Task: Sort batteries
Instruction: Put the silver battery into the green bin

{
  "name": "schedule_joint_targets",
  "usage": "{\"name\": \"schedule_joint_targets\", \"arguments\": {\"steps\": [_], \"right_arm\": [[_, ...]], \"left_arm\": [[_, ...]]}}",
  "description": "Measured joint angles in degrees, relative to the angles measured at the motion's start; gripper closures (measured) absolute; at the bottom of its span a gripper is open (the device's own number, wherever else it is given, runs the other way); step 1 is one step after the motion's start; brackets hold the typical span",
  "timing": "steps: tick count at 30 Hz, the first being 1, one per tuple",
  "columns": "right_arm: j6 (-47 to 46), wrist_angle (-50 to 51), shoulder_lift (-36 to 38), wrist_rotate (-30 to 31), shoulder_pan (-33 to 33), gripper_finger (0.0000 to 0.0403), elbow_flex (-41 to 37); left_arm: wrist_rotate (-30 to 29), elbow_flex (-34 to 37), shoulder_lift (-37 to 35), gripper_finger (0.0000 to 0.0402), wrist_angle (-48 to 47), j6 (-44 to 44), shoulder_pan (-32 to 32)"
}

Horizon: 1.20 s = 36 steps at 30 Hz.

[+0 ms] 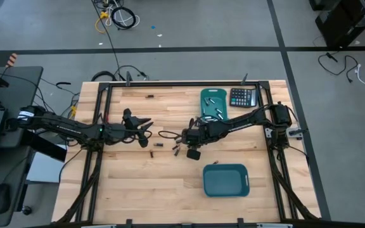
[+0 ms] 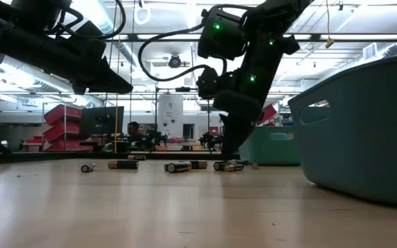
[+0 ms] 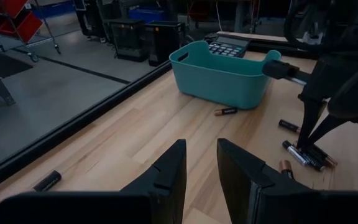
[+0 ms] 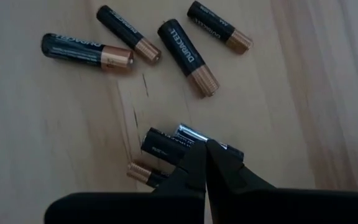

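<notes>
The right gripper (image 4: pixel 205 163) is covering part of the batteries (image 4: pixel 166 146) under its fingertips. The near bin (image 2: pixel 364 131) is running off the low view's right edge.

A pale wooden table (image 1: pixel 170 183) with a smooth, lightly grained matt surface. Loose batteries (image 4: pixel 188 56) have glossy black wrappers and shiny copper-coloured ends; one (image 4: pixel 194 134) looks silvery metal. Teal bins (image 3: pixel 219 74) appear smooth matt plastic. Gripper fingers (image 3: pixel 166 177) are matt black.
</notes>
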<state>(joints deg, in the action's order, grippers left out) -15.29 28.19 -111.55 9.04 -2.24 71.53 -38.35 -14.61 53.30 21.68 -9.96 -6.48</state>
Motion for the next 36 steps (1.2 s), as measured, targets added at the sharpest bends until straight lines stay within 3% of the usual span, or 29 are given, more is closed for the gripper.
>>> {"name": "schedule_joint_targets", "arguments": {"steps": [17,28,36], "right_arm": [[-1.0,1.5,0.2,-0.8,-1.0,0.0403,-0.1],[16.8,0.8,0.2,-0.2,-0.8,0.0389,-0.1],[20.0,-1.1,0.2,0.8,0.3,0.0345,-0.1]], "left_arm": [[0.0,0.0,0.0,0.0310,0.2,0.0,0.0],[0.0,0.0,0.0,0.0310,0.2,0.0,0.0],[0.0,0.0,0.0,0.0310,0.2,0.3,0.0]]}}
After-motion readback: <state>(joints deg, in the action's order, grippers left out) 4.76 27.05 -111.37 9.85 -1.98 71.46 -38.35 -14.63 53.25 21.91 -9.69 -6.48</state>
